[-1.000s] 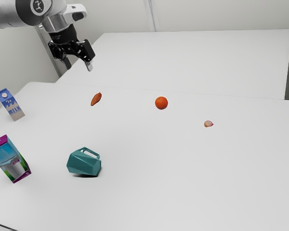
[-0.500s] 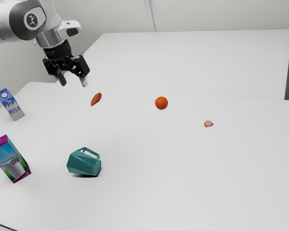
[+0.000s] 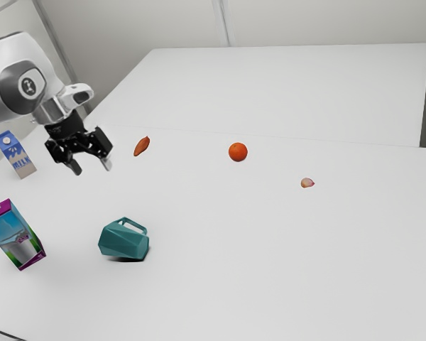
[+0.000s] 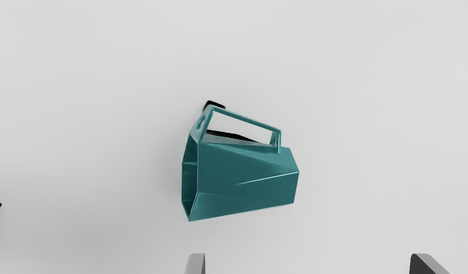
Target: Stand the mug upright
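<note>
The mug (image 3: 123,243) lies tipped over, below and apart from the spread jaws.

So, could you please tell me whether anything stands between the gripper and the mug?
Nothing visible does. The gripper hangs open above the table, the mug lies on its side, and both the milk and the larger carton are off toward the exterior view's left.
</note>
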{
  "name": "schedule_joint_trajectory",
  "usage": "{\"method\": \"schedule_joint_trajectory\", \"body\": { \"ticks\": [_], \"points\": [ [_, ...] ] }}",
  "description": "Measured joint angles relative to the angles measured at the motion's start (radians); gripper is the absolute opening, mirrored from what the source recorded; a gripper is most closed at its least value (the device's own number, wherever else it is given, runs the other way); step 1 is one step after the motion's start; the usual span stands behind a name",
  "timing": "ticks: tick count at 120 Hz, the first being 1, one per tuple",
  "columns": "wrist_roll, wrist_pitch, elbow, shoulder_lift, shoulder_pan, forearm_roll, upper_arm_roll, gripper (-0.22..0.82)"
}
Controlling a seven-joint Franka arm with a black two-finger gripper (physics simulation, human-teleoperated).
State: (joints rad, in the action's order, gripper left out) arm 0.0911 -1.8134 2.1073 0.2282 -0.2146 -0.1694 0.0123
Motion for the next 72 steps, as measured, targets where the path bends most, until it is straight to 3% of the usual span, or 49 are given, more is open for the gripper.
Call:
{"method": "schedule_joint_trajectory", "body": {
  "ticks": [23, 72],
  "points": [
    [0.076, -0.086, 0.105, -0.004, -0.088, -0.094, 0.000, 0.58],
    [0.276, -0.130, 0.204, -0.040, -0.182, -0.235, 0.000, 0.58]
  ]
}}
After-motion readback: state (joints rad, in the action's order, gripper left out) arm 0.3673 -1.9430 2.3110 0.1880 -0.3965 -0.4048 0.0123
